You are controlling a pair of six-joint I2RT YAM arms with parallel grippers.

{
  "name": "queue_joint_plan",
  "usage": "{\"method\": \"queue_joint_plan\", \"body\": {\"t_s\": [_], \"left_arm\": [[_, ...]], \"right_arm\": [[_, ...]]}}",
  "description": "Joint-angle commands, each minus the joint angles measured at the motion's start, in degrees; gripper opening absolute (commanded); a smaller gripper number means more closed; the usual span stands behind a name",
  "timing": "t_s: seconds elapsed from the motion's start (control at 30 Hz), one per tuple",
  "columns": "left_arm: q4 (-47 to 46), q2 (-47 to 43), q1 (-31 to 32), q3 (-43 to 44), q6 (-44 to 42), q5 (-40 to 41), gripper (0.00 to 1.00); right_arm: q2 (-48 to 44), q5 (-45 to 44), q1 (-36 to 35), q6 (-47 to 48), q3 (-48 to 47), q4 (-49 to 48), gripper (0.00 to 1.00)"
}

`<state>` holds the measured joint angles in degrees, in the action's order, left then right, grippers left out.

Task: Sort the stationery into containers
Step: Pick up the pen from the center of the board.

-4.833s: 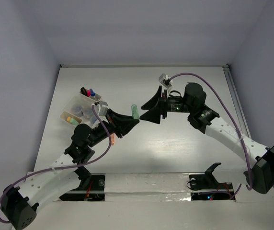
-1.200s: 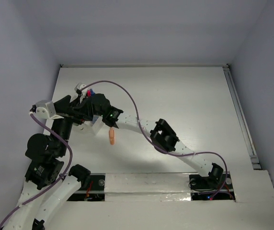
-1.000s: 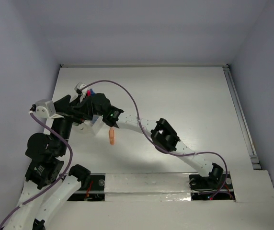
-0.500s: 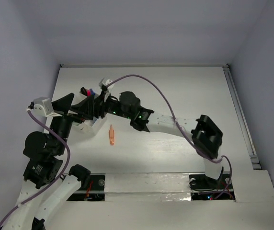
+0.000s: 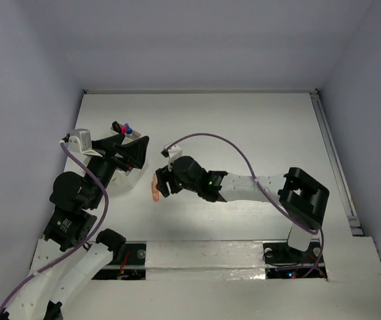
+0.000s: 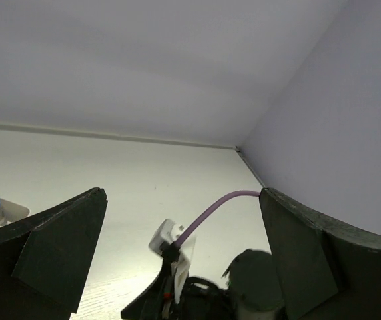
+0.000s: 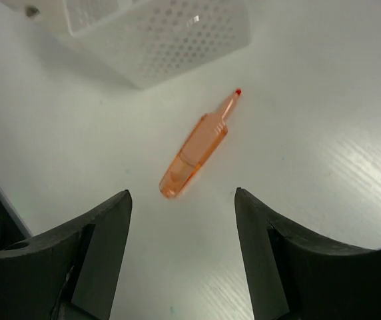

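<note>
Right arm had pulled back from the bins at upper left to centre-left of the top view, so the right gripper (image 5: 161,186) hung over the orange marker (image 7: 197,148), jaws apart w/ one on each side, grasping nothing. The marker lay flat on the table (image 5: 257,133), tip toward a perforated white bin (image 7: 157,33), near it but not touching. Left gripper (image 5: 129,148) had shifted over the bins at upper left, spread wide & holding nothing. Pink-black marker (image 5: 117,127) & blue-capped bottle (image 5: 129,128) stuck up beyond it, at the cluster's far end.
</note>
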<state>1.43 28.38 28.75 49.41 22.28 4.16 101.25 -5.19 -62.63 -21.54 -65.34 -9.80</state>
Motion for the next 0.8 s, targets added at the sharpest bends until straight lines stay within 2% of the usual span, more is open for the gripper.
{"method": "queue_joint_plan", "body": {"t_s": [0.0,0.13,0.47,0.77], "left_arm": [[-4.1,-0.1,-0.4,-1.2,2.1,-1.9,0.99],[-3.8,-0.6,-0.4,-2.0,2.0,-1.5,0.99],[-3.3,-1.1,-0.4,-3.4,0.7,-0.6,0.99],[-3.9,-0.7,-0.4,-3.8,0.0,-0.6,0.99]], "right_arm": [[2.6,-7.5,-3.8,-0.8,-4.0,9.6,0.69],[7.7,-11.2,-5.1,-2.2,-8.0,15.2,0.69],[17.6,-11.9,-7.4,-4.3,-15.9,19.3,0.68],[22.7,-17.8,-7.9,-3.7,-20.7,24.2,0.54]]}}
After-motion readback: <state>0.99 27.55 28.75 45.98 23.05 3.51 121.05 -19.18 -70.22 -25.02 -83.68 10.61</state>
